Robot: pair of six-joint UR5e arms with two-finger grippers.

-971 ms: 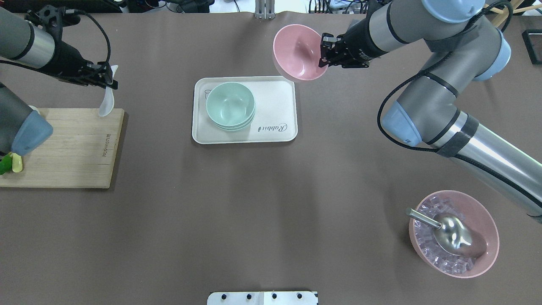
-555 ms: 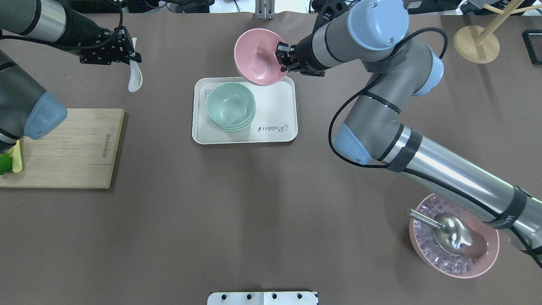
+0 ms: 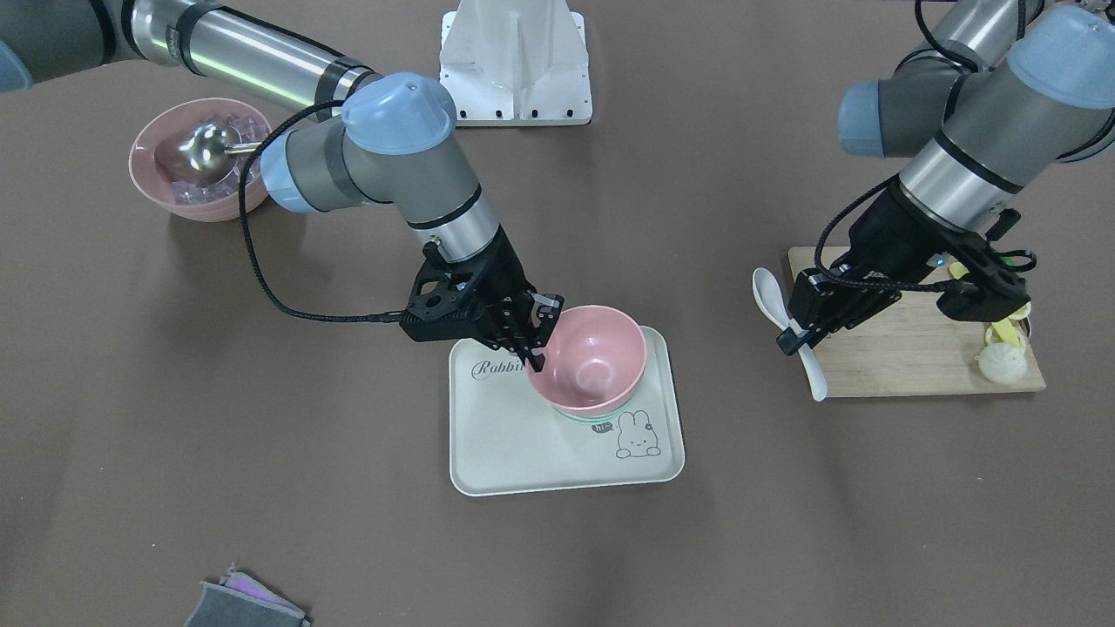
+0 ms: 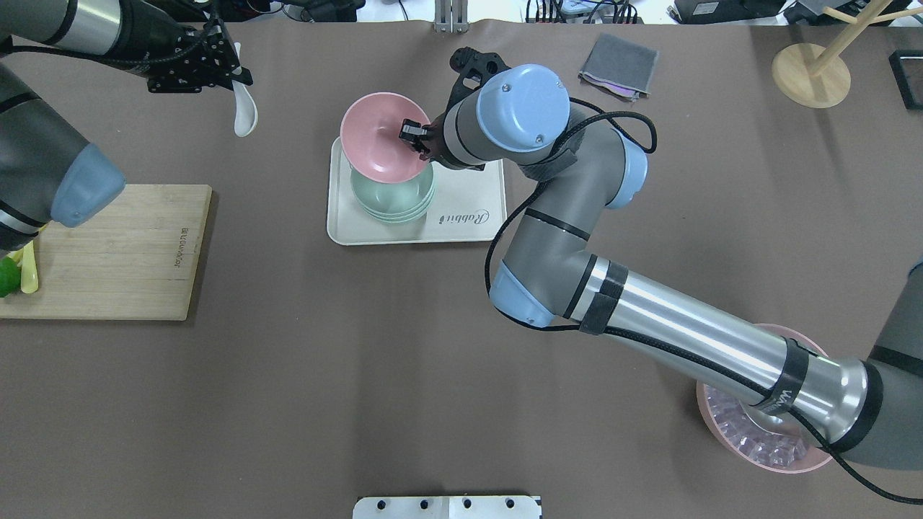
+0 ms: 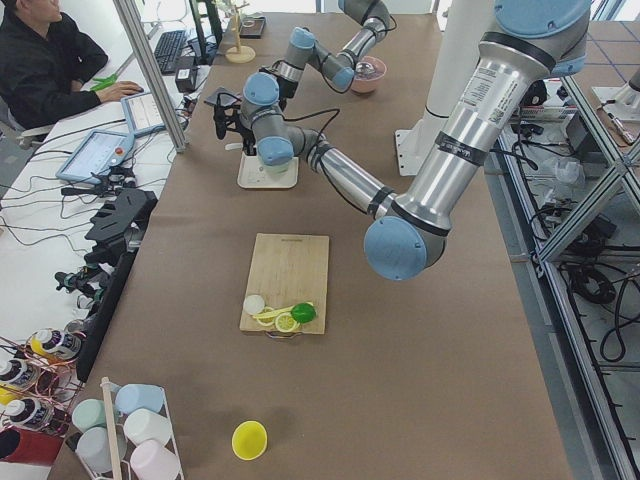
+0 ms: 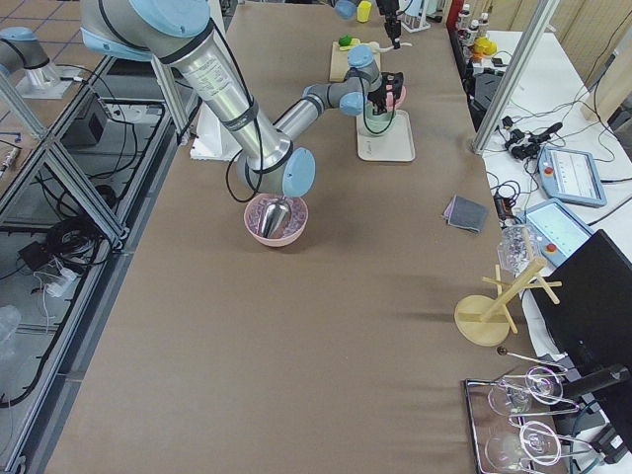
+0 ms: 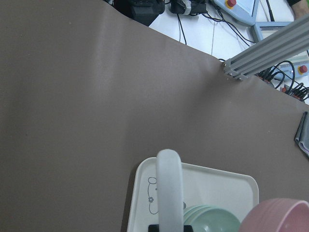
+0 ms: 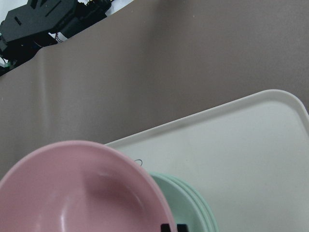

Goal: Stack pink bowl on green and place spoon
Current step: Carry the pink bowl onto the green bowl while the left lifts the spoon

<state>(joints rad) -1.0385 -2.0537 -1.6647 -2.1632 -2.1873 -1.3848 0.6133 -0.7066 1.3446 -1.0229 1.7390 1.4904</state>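
Brown matting covers the tabletop (image 4: 346, 375). Seen from overhead and nearest the robot, at 4 o'clock from the tray, a ribbed pink bowl of ice (image 4: 764, 450) sits partly hidden under the right arm. The front-facing view shows a steel scoop (image 3: 199, 150) lying in it. At 9 o'clock from the tray lies a wooden cutting board (image 4: 122, 252).

Mid-table, the white tray (image 4: 469, 220) carries the green bowls (image 4: 395, 205), nested in a short stack on its 9 o'clock half. The pink bowl (image 4: 375, 137) is tilted over the stack's 12 o'clock edge. Its rim is pinched by the right end effector (image 4: 412, 135), with one finger showing inside the bowl. Whether the bowl touches the stack cannot be told.

Farther off, at 10 o'clock from the tray, the left end effector (image 4: 232, 76) is clamped on the white spoon (image 4: 245, 119), held over the tabletop well apart from the bowls. Farthest, at 2 o'clock, lies a folded grey cloth (image 4: 619, 65).
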